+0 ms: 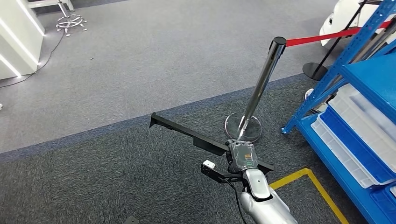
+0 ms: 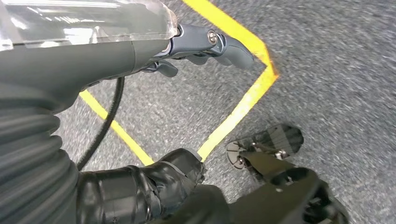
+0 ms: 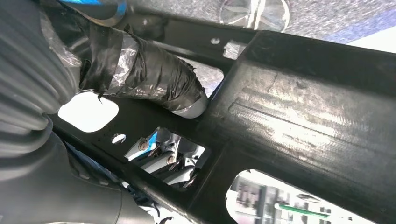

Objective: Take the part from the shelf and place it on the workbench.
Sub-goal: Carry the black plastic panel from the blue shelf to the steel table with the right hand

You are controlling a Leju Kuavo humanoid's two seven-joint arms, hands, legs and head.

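Right hand (image 1: pixel 241 156) raised in front of the body at the end of the silver right arm (image 1: pixel 264 198), gripping the part (image 1: pixel 187 132): a long, flat black plastic piece with cut-out windows and a turned-up end. Held well above the grey carpet floor (image 1: pixel 140 60), roughly level, stretching from the hand out toward the left of the head view, a short stub poking past the hand on the other side. In the right wrist view, taped thumb (image 3: pixel 154 81) pressed onto the top face of the part (image 3: pixel 303 121), silver-grey fingers (image 3: pixel 166 158) seen through one of its openings, wrapped underneath.

Left hand (image 2: pixel 187 51) hanging low over the carpet, holding nothing; fingers slightly curled and apart from the taped thumb (image 2: pixel 154 182), nothing between them. Yellow floor tape (image 2: pixel 243 107) forming a corner just beneath that hand.

Just beyond the right hand in the head view, a chrome stanchion post (image 1: pixel 261 84) leaning on its round base (image 1: pixel 243 127), red belt (image 1: pixel 322 36) running off from its top toward the right. Blue metal shelf (image 1: pixel 355 60) at the right edge, with white trays (image 1: pixel 355 135) stacked on its lower level. Another strip of yellow tape (image 1: pixel 322 191) on the floor between the arm and the shelf.
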